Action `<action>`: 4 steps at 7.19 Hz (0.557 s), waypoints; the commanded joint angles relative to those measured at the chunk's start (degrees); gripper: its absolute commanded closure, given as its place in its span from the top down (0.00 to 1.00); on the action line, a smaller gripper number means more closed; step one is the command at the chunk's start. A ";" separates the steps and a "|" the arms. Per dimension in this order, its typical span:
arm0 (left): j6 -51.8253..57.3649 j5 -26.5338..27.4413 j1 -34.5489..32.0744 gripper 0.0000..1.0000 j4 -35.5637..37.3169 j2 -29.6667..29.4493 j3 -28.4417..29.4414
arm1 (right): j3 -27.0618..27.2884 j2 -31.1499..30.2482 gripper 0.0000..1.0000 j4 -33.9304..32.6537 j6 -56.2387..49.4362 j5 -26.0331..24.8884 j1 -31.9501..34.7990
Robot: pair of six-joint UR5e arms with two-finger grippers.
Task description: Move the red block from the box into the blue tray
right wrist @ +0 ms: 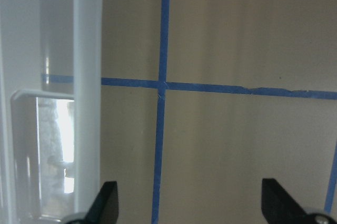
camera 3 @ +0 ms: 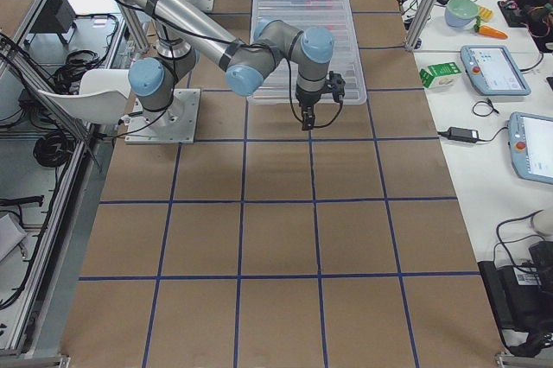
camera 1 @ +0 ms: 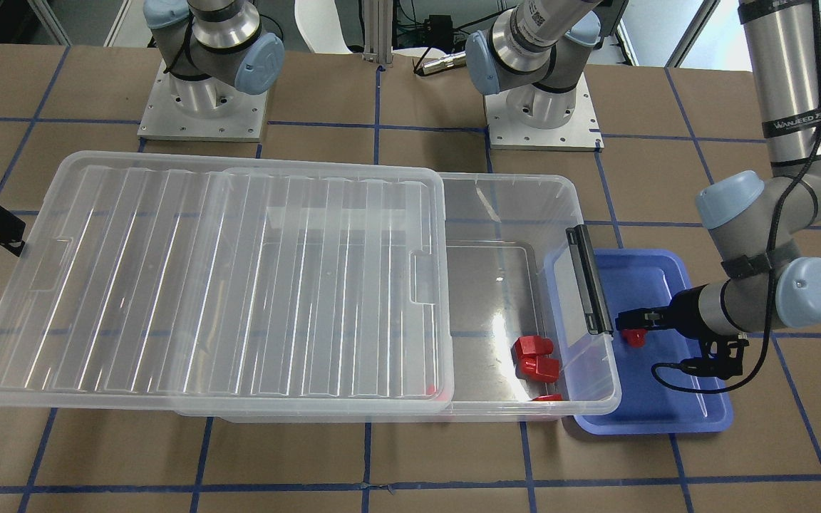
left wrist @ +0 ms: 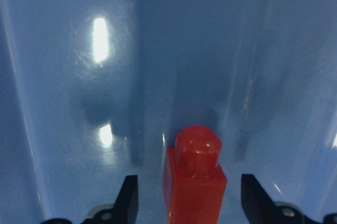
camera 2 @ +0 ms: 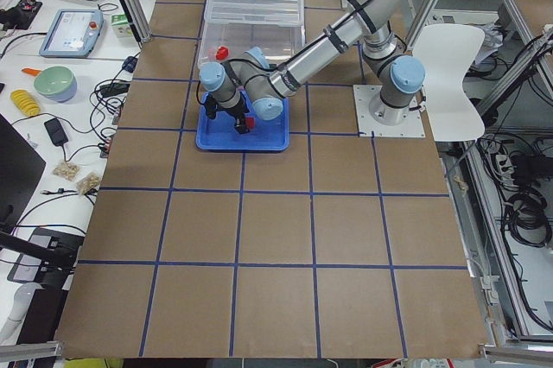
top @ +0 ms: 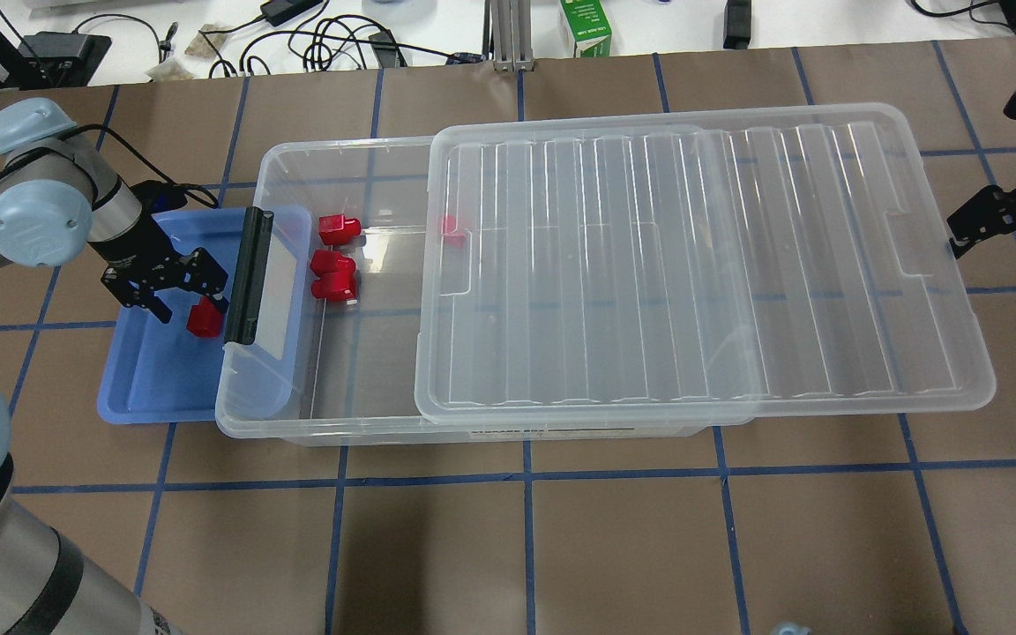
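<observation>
The red block [left wrist: 195, 182] lies on the floor of the blue tray [top: 151, 388], between the fingers of my left gripper [left wrist: 189, 184]. That gripper is open, with a gap on both sides of the block. In the overhead view the left gripper [top: 189, 302] hangs over the tray beside the box's black latch bar [top: 248, 275], with the block [top: 205, 318] at its tips. The box [top: 367, 414] is clear, and its lid [top: 702, 265] is slid to the right. My right gripper [top: 993, 220] is open and empty past the lid's right end.
Three more red blocks [top: 333, 263] lie in the open left end of the box. Another [top: 452, 227] shows through the lid's edge. The tray is partly tucked under the box's latch end. The robot bases [camera 1: 204, 107] stand behind the box.
</observation>
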 commanded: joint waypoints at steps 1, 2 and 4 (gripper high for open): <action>-0.02 0.40 -0.53 1.00 -3.70 3.53 2.19 | 0.21 -0.25 0.94 -0.26 2.47 0.20 2.29; -0.28 0.40 -1.06 1.00 -9.99 6.43 5.43 | 0.21 -0.25 0.94 -0.26 5.44 0.20 4.21; -0.72 -0.47 -1.59 1.00 -23.44 11.27 14.82 | 0.13 -0.25 0.94 -0.52 11.86 0.12 9.75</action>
